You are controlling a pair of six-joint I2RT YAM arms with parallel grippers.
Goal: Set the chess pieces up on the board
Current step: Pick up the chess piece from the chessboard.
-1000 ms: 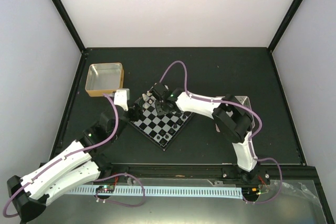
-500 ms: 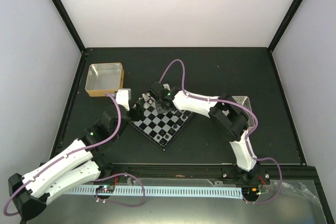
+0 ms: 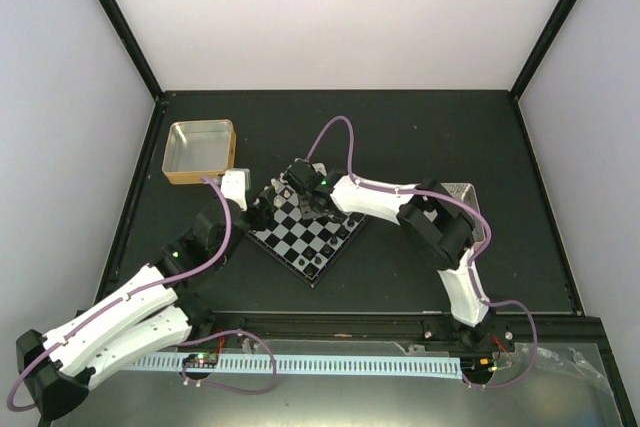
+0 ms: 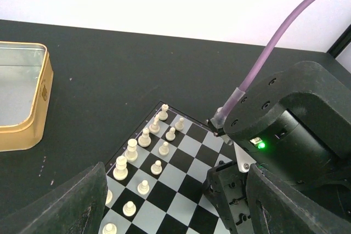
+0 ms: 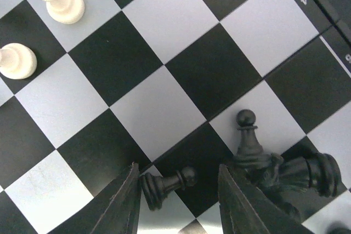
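Near the middle of the board, the released right end effector (image 5: 175, 201) straddles a toppled black pawn (image 5: 164, 184), other toppled pieces (image 5: 247, 135) crowding it; left end effector (image 4: 175, 201) released.

1. The right arm (image 3: 385, 199) extends farther over the board (image 3: 318, 239) than 1 second ago.
2. The right gripper (image 3: 298, 190) shifts from the squares nearer the board's middle toward the far corner, moving up and left in the top view.
3. The right elbow (image 3: 438, 229) moves away from the table's near edge, and the forearm lies flatter. More of the silver tray (image 3: 468, 190) shows behind it.
4. The left arm (image 3: 120, 312) changes pose. The left elbow (image 3: 205, 232) sits farther from the near edge and closer to the board.
5. Most of this displacement occurs in the first half second; after that, both arms change only slightly.
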